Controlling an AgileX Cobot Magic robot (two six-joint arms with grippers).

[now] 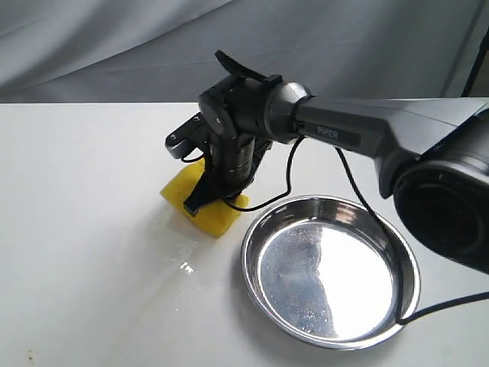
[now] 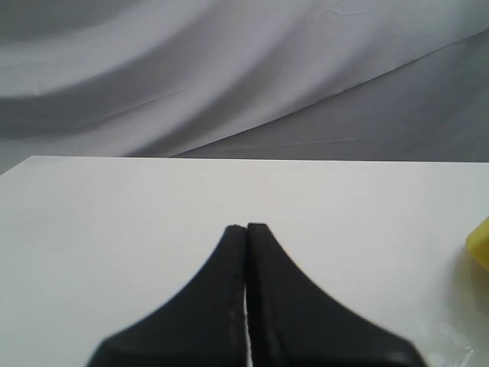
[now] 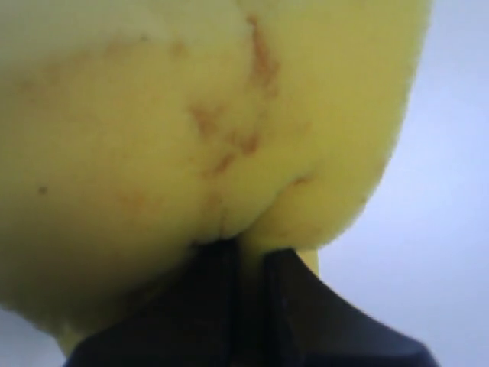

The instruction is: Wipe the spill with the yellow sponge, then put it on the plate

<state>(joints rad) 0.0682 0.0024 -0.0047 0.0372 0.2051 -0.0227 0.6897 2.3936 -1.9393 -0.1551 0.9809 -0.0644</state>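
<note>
The closed right gripper (image 2: 246, 227) holds the yellow sponge (image 2: 481, 243) on the table.

plate (image 1: 328, 287): polished metal, mirror-bright flat bottom, glossy raised rim, a few fine specks on the floor.
yellow sponge (image 1: 220, 220): soft foam, matt, creased where it is pinched. In the right wrist view the face looks faintly porous, with tan-brown streaks.
tabletop (image 1: 76, 229): smooth white, low sheen. A thin glossy wet film (image 1: 183, 256) lies just beside the sponge, toward the tabletop's lower edge in the exterior view.
right arm (image 1: 397, 126): grey shell, matt, plastic-looking. Its wrist parts are black and semi-gloss.
left gripper (image 2: 246, 229): matt black, smooth.
backdrop (image 1: 114, 38): grey cloth, matt, soft folds.
</note>
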